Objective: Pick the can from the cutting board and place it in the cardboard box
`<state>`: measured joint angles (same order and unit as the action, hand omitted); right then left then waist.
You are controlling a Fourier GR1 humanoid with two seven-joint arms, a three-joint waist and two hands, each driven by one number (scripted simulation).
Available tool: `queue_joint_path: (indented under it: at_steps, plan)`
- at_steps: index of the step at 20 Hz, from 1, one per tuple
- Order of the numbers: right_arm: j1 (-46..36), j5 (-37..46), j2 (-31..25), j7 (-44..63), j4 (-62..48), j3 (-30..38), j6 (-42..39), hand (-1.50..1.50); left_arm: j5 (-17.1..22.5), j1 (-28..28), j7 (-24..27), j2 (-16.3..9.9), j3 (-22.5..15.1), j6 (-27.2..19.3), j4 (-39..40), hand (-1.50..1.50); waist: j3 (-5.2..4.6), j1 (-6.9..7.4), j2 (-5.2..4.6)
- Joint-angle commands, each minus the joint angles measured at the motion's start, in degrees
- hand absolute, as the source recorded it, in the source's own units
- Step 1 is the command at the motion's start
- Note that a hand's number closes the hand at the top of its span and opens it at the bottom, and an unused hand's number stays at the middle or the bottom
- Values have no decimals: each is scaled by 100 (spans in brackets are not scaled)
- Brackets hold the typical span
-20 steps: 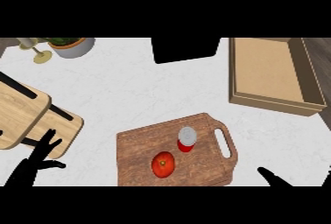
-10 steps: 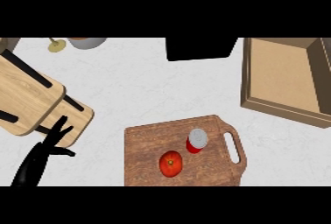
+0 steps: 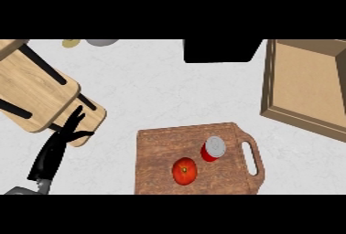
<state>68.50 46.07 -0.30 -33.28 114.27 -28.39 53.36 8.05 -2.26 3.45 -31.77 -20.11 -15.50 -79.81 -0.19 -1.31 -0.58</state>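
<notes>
Here, red cylindrical can (image 3: 212,149) upright on wood-grained cutting board (image 3: 157,147); left hand (image 3: 56,148) fingers straight, empty.

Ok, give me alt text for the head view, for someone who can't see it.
A red can with a silver top stands on a wooden cutting board beside a tomato, untouched. The cardboard box lies open at upper right; the robot's left hand rests open at lower left, near a light wooden rack. The right hand is out of view.

Left hand (image 3: 59,145) lower left, fingers straight, raised.
</notes>
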Motion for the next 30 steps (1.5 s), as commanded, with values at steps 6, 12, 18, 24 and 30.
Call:
queue_joint_path:
  at_steps: [6, 12, 18, 24, 30]
  plan:
    - [487, 2198, 29, 2320, 475, -1018, 227, -150, -265, -425, -169, 190, -67, -104, -212, 0, -3, 163, -57]
    - [-769, 3131, 30, 4095, 398, -955, -740, -150, -187, -842, -148, 320, 134, 132, 368, 0, 3, 120, -46]
    - [-2388, 3995, 30, 5929, -18, -882, -1433, -150, -359, -448, -44, 336, 79, 147, 184, 0, 13, 146, 22]
    - [-3748, 5057, 30, 7375, -485, -1246, -1604, -150, -235, -475, 10, 237, 393, 431, 234, 0, 14, 125, 43]
    - [-4474, 4763, 30, 7924, -696, -1314, -2580, -150, -652, -724, -222, 709, 308, 224, 317, 0, 17, 115, 48]
